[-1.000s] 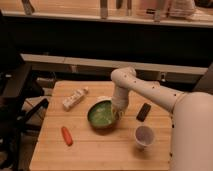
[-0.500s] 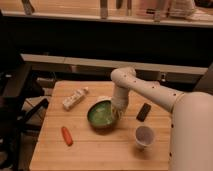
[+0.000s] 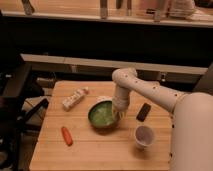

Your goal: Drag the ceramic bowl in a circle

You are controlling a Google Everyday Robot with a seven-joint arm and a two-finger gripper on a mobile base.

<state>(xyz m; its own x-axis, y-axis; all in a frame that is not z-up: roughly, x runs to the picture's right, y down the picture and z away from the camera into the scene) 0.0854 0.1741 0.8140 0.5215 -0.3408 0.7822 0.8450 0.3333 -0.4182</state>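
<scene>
The ceramic bowl [image 3: 102, 114] is round, shallow and glossy green with a dark rim. It sits on the wooden table [image 3: 90, 150] near its middle. My white arm reaches in from the right and bends down over the bowl. My gripper [image 3: 119, 113] is at the bowl's right rim, pointing down into it. The arm's wrist hides the contact point.
A small white cup [image 3: 144, 136] stands right and in front of the bowl. A dark flat object [image 3: 143, 111] lies right of the gripper. A pale wrapped packet [image 3: 74, 98] lies at the back left. An orange carrot-like item [image 3: 66, 135] lies at the front left.
The bowl and gripper have shifted very slightly; otherwise the scene is the same.
</scene>
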